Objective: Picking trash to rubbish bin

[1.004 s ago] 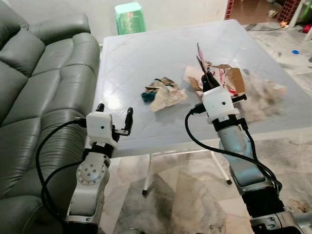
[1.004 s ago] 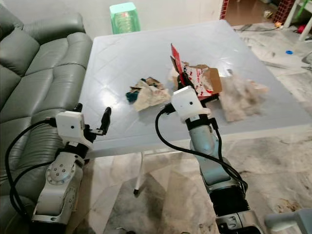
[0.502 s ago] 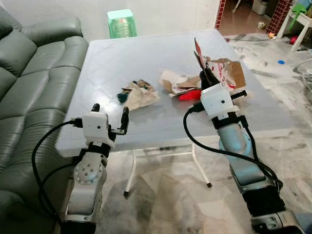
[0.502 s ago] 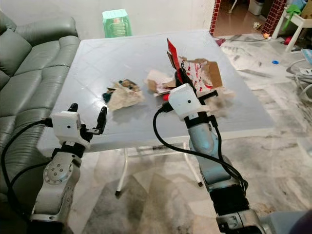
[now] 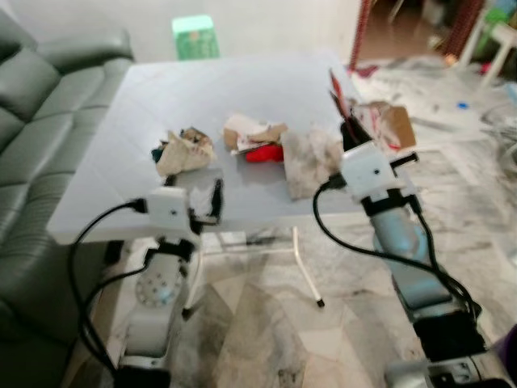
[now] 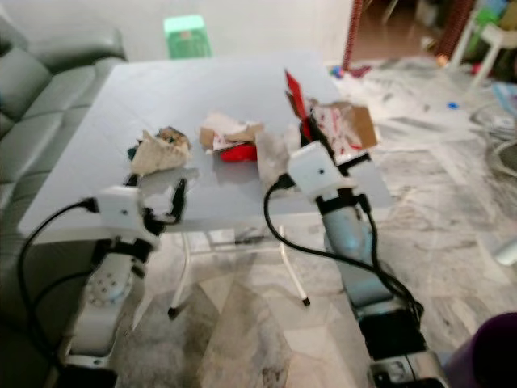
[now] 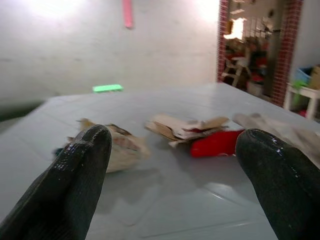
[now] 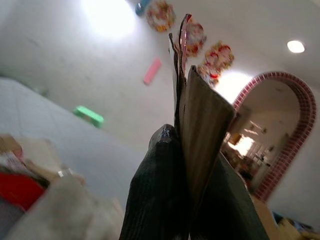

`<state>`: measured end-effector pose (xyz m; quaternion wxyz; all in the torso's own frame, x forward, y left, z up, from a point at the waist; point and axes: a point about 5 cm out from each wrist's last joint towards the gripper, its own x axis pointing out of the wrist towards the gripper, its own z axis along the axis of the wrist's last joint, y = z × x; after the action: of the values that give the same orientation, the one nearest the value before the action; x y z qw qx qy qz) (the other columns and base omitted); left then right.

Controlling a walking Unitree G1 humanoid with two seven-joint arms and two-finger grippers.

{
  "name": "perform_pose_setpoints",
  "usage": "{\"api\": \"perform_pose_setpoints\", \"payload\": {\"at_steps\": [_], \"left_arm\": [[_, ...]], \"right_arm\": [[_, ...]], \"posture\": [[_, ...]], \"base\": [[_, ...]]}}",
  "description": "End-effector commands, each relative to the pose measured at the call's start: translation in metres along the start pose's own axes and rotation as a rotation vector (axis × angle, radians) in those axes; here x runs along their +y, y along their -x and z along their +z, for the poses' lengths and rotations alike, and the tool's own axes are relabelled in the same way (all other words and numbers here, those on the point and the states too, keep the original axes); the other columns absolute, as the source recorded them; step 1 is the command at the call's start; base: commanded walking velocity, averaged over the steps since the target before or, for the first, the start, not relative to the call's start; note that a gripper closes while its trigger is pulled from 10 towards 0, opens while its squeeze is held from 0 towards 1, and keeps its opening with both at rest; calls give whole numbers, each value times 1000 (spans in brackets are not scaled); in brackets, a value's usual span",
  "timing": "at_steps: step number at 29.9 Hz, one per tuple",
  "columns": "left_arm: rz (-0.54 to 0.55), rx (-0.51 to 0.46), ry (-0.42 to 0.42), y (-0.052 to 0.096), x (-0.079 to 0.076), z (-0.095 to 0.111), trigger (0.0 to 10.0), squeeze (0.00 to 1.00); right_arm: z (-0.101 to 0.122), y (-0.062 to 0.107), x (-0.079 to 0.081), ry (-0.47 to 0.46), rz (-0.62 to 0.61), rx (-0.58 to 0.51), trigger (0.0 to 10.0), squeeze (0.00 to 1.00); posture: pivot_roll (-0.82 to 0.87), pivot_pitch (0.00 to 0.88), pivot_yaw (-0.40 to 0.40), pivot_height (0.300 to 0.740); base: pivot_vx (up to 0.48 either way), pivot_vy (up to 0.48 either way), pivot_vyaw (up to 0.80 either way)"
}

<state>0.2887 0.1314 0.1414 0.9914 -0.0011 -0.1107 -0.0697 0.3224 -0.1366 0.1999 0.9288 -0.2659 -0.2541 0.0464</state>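
Observation:
A grey table (image 5: 161, 89) holds a crumpled paper wad (image 5: 182, 150), torn cardboard scraps (image 5: 252, 132), a red wrapper (image 5: 263, 153) and a whitish tissue heap (image 5: 312, 158). My right gripper (image 5: 349, 129) hovers at the table's right front corner, shut on a torn red-and-white cardboard box (image 5: 380, 123). In the right wrist view the fingers (image 8: 160, 195) pinch that cardboard (image 8: 202, 125) upright. My left gripper (image 5: 194, 196) is open at the table's front edge, below the wad. Its fingers (image 7: 82, 175) frame the wad (image 7: 120, 147) and the red wrapper (image 7: 216, 142).
A dark green sofa (image 5: 44, 89) runs along the table's left side. A green plastic stool (image 5: 194, 26) stands beyond the far edge. White table legs (image 5: 305, 271) stand on marble floor. A doorway opens at the back right, and a purple object (image 6: 485, 356) is at the lower right.
The whole view has shifted, so the camera moved. The right gripper, still holding the cardboard, has gone from left of the tissue heap to the table's right corner. The left gripper stays open.

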Motion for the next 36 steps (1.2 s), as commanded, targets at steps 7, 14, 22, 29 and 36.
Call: {"api": "perform_pose_setpoints", "payload": {"at_steps": [7,14,22,29,36], "left_arm": [[20,-17,1,0,8,3,10000,0],[33,-34,11,-5,11,8,10000,0],[38,-35,0,-4,12,8,10000,0],[40,-34,-2,-4,12,8,10000,0],[48,-32,-6,-4,13,7,10000,0]], "right_arm": [[10,-3,4,-15,27,-40,10000,0],[11,-2,7,-31,48,-45,10000,0],[13,-1,11,-42,71,-60,10000,0],[15,-1,12,-44,84,-68,10000,0],[17,-1,14,-42,100,-80,10000,0]], "posture": [[-20,49,25,740],[-24,51,25,740],[-24,53,26,740],[-23,54,23,740],[-22,52,19,740]], "base": [[0,0,0],[82,0,0],[385,0,0],[408,0,0],[406,0,0]]}}
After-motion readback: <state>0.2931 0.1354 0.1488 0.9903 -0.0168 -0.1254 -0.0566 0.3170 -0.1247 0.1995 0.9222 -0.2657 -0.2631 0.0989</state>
